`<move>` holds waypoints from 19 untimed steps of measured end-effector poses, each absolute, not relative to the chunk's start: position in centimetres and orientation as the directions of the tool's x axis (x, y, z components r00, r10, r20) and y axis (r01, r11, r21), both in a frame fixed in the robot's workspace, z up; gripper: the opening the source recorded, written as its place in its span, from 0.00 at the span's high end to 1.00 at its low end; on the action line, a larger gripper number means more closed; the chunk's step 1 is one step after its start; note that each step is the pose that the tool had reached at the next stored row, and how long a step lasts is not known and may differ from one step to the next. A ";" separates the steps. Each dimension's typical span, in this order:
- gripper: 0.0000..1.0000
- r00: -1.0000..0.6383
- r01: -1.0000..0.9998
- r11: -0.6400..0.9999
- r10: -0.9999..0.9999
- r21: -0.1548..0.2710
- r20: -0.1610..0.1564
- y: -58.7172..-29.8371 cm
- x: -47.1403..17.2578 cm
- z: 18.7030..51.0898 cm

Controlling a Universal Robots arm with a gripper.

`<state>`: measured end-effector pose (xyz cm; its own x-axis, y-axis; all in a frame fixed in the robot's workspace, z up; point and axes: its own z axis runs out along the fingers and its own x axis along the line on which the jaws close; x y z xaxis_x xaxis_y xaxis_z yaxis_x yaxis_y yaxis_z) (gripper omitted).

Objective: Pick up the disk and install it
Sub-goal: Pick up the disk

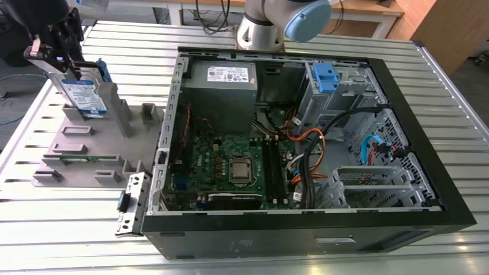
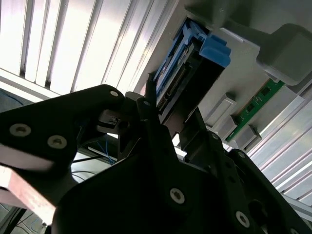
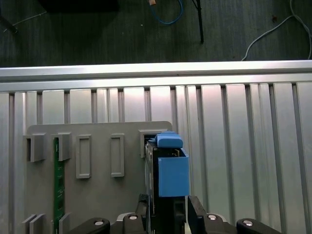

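The disk stands upright on its edge in a slot of the grey fixture plate, at the exterior view's left. It is silver-grey with a white-and-blue label and a blue carrier frame. My gripper reaches down over its top. In the first wrist view the disk runs edge-on between my fingertips, which press against both its sides. The second wrist view has the disk with its blue tab between the dark fingers.
An open computer case lies at the exterior view's right, with motherboard, cables and a drive bay with a blue latch at its far corner. A green memory strip lies in the fixture plate. The slatted metal table ends close to the left of the fixture.
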<state>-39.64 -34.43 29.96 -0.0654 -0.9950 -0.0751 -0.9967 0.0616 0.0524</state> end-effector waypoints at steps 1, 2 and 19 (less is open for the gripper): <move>0.55 -0.065 -0.997 0.062 -0.995 0.052 -0.075 -34.4 -39.6 30.0; 0.55 -0.065 -0.997 0.062 -0.995 0.052 -0.075 -34.4 -39.6 30.0; 0.65 -0.065 -0.997 0.061 -0.995 0.052 -0.076 -34.4 -39.6 30.0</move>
